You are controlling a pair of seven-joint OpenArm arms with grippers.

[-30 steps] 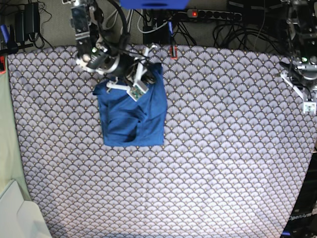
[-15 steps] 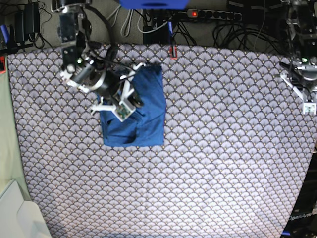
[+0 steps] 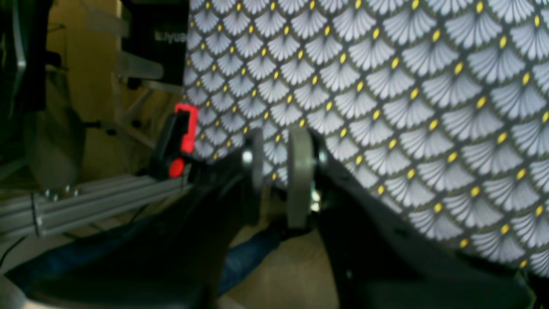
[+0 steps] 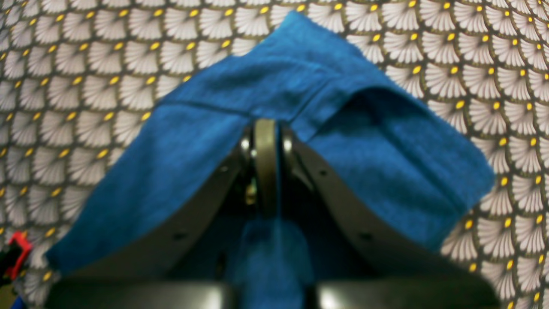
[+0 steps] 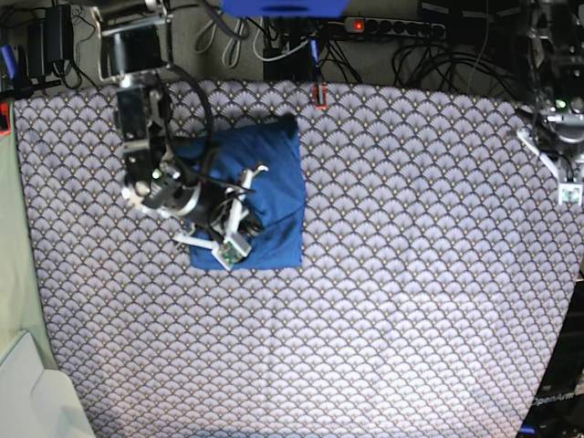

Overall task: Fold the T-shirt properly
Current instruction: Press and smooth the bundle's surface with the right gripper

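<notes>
The right gripper (image 4: 266, 171) has its jaws clamped on a fold of the T-shirt (image 5: 274, 182), above the tablecloth (image 5: 411, 274). The left gripper (image 3: 276, 171), well apart from the T-shirt, holds nothing, jaws slightly apart.

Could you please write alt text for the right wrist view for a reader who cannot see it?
The right hand, jaws shut, pinches a fold of the blue T-shirt, which drapes down around its fingers. Beneath lies a grey-white scallop-patterned tablecloth with yellow dots.

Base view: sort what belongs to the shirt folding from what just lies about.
Job:
- blue T-shirt
- right gripper, shut on the shirt

Lying about:
- scallop-patterned tablecloth
- left gripper, at the table's edge, holding nothing
- power strip
</notes>
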